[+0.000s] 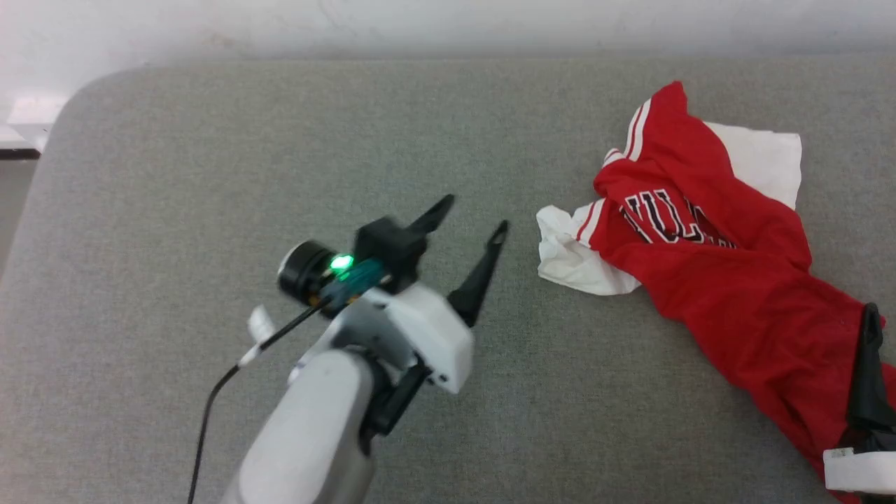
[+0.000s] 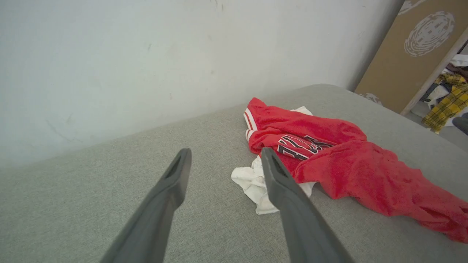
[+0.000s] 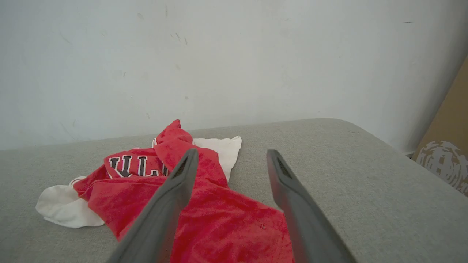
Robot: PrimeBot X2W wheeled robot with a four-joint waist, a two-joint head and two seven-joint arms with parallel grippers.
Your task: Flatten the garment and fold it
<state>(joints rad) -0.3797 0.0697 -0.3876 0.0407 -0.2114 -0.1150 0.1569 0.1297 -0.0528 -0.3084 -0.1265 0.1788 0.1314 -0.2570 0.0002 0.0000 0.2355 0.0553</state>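
Note:
The garment (image 1: 728, 280), a red jersey shirt with white sleeves and black lettering, lies crumpled on the right of the grey surface (image 1: 210, 154); it also shows as the garment (image 2: 343, 164) and the garment (image 3: 204, 204). My left gripper (image 1: 472, 227) hovers open to its left, apart from the cloth, fingers pointing up and right. In its own view the left gripper (image 2: 225, 155) is open and empty, a white sleeve (image 2: 256, 182) beyond it. My right gripper (image 3: 232, 155) stands open above the red cloth, nothing between its fingers. One right finger (image 1: 868, 364) shows at the lower right.
A pale wall (image 2: 146, 54) runs along the far edge of the grey surface. A brown board (image 2: 409, 54) leans at the right, with a pile of yellow plaid cloth (image 2: 446, 102) on the floor behind it. Bare grey surface spreads left and in front.

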